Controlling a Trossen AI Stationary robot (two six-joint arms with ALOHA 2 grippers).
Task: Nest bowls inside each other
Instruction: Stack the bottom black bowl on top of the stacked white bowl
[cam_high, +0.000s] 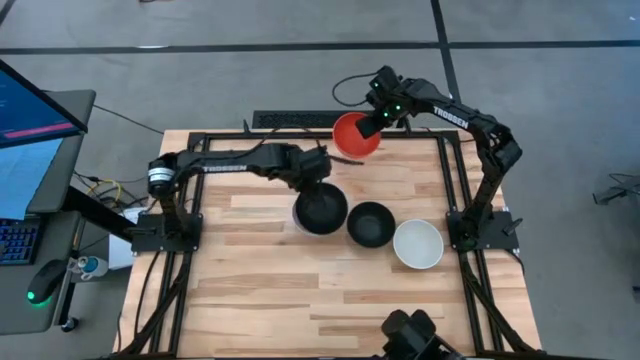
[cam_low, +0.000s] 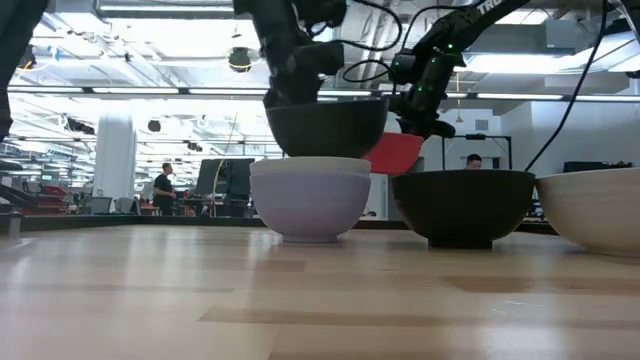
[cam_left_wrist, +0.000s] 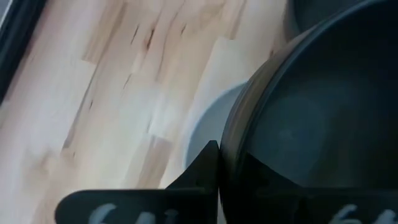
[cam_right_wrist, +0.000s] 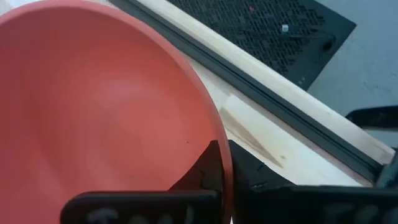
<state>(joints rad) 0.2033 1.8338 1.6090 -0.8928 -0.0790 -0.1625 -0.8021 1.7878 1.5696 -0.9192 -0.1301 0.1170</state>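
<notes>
Meanwhile, a smooth black bowl (cam_high: 320, 209) is held clamped in the left gripper (cam_high: 318, 172) just above a lavender-white stack (cam_low: 310, 198) at centre, a red bowl (cam_high: 355, 134) is pinched by the right gripper (cam_high: 377, 118) at one o'clock, and a second black bowl (cam_high: 371, 224) and a white bowl (cam_high: 418, 244) are left un-nested.

Smooth, faintly glossy bowls (cam_high: 371, 223) sit on a pale, matt wooden table (cam_high: 260, 280).

A big open-plan lab. Ceiling strip lights (cam_low: 150, 90), far desks with monitors (cam_low: 225, 180). A person (cam_low: 163, 188) stands there.
</notes>
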